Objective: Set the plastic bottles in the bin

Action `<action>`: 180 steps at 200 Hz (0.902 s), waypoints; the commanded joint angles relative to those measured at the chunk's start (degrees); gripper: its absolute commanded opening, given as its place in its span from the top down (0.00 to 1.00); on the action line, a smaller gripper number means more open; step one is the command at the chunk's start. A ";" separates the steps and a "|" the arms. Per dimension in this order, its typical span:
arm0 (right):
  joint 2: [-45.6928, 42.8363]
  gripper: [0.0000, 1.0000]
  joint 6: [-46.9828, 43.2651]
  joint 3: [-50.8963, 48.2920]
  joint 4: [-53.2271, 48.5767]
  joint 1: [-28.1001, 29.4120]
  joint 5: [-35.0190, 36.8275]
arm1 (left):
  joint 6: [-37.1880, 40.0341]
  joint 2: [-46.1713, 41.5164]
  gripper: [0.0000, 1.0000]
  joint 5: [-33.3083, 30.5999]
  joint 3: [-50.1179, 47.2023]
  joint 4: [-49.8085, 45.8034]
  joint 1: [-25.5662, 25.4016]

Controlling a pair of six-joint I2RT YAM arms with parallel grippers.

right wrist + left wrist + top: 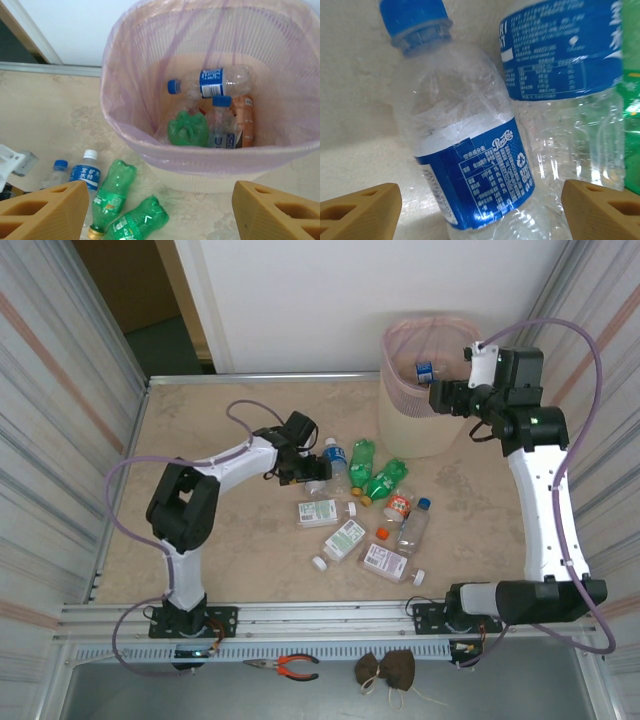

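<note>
Now, left pincer (481, 200): stood open astride the clear, blue-labelled plastic bottle (470, 150).
Grip: I judged its labelled middle safest.

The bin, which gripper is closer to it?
Right. The right gripper hovers at the rim of the bin; the left gripper is farther off, straddling a blue-label bottle on the table.

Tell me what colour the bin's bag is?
The bag is see-through pink; right wrist view shows it best.
</note>
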 commanded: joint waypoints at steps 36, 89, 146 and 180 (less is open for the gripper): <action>-4.21 0.26 1.15 -4.34 0.99 -0.08 0.24 | -0.59 3.66 0.23 0.25 3.95 -3.39 -0.10; -5.26 0.26 1.97 -5.69 1.48 0.78 -0.31 | -0.22 5.48 0.30 0.10 4.68 -2.93 0.56; -5.33 0.26 2.62 -6.04 1.60 2.14 0.32 | 1.71 6.94 0.33 -0.73 6.00 -3.62 1.38; -5.29 0.26 2.85 -5.55 1.40 3.53 1.33 | 2.71 5.56 0.38 -1.54 5.48 -3.54 2.07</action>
